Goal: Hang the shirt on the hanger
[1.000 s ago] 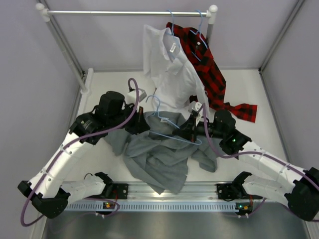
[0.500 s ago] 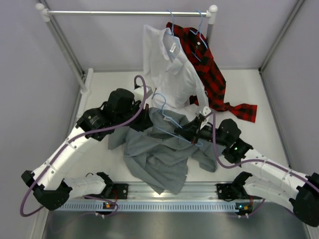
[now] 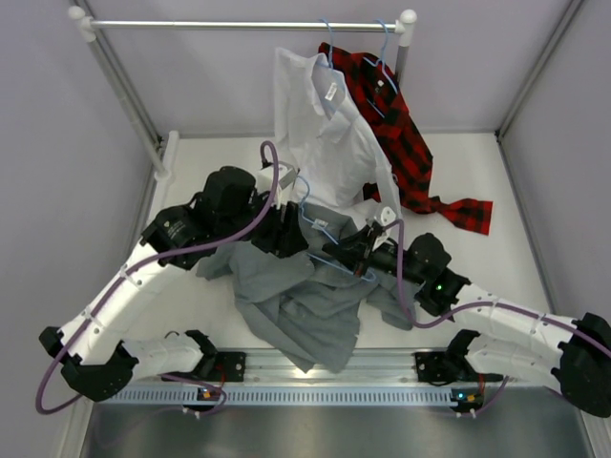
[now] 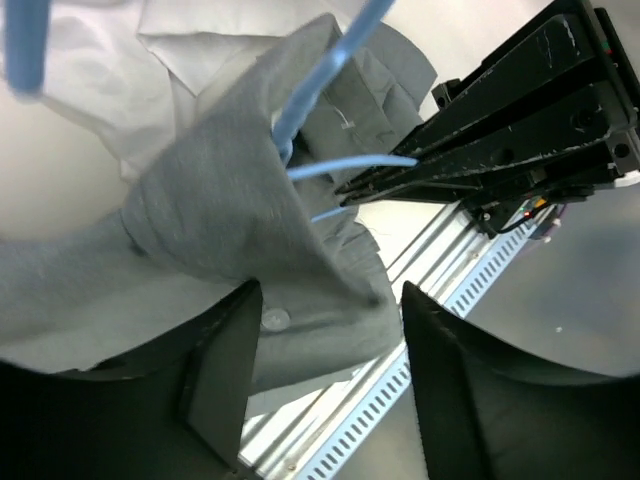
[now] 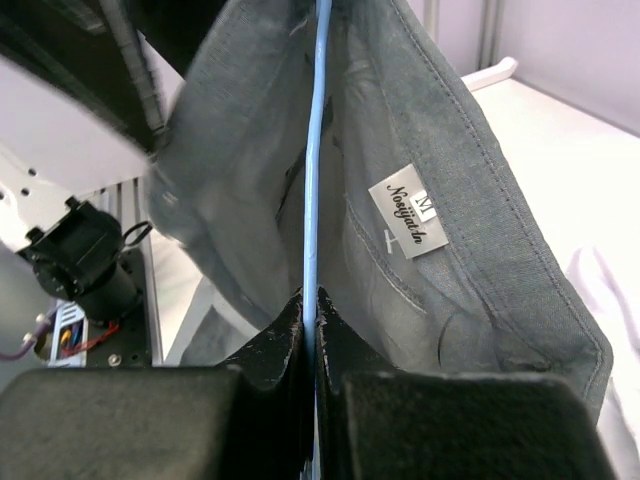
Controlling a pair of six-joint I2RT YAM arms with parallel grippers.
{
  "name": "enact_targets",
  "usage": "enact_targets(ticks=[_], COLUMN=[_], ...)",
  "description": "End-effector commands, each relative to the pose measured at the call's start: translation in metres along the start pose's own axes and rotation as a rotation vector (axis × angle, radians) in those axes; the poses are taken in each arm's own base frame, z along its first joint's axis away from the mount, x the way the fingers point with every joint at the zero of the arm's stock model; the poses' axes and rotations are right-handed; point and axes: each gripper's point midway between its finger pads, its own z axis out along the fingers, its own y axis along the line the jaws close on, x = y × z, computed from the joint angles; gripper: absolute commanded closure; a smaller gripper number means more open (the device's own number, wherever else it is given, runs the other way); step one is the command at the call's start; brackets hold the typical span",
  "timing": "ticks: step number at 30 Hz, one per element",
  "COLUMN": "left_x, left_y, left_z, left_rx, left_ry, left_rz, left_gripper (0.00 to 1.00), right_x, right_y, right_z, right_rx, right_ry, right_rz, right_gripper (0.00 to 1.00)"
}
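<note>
White tabletop point(image 3: 205, 153) lying open leftward; right pincer point(image 5: 310, 300) clamping thin light-blue wire hanger point(image 5: 313, 150) inside grey collared shirt point(image 5: 470, 180); left pincer point(image 4: 330, 295) gaping around fabric edge.

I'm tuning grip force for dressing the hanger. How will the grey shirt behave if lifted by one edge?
Probably floppy: the shirt lies crumpled in soft folds and drapes over the hanger. Likely light, since that thin wire carries part of it. One-edge lifting would likely trail the rest behind.
</note>
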Motion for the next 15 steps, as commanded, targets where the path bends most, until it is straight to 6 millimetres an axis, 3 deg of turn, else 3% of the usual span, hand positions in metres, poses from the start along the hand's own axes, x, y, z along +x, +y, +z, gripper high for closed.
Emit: enact_targets(ticks=[1,3,7,11,13,15], left_x=[-0.004,-0.010,-0.045,-0.081,-0.094,-0.101], left_y=[-0.012,-0.014,-0.021,-0.007,0.005,0.007], left_z=[-0.017,-0.034,-0.084,-0.115,-0.118,-0.103], left_rx=[0.053,0.052,0.020,-0.111,-0.191,-0.194], left_ry=[-0.050,-0.106,-0.293,-0.450,-0.509,-0.533], left_rz=[0.036,0.066,0.145,0.334,0.422,0.575], left_gripper=[0.36,0.24,0.18,0.09,0.08,0.04], right_x=[-0.044,-0.043,-0.041,-0.039,-0.042,-0.040], right_y=[0.003,0.004,0.002,0.006,0.011,0.013], right_z=[0.003,0.001,-0.002,-0.008,-0.012,-0.014], right_rx=[0.008,0.009,0.018,0.009,-0.015,-0.025], right_ry=[-0.170,-0.171,-0.185,-0.198,-0.212,-0.208], right_rz=[-0.046,-0.045,-0.039,-0.037,-0.041,-0.042], right_gripper=[1.00,1.00,1.00,1.00,1.00,1.00])
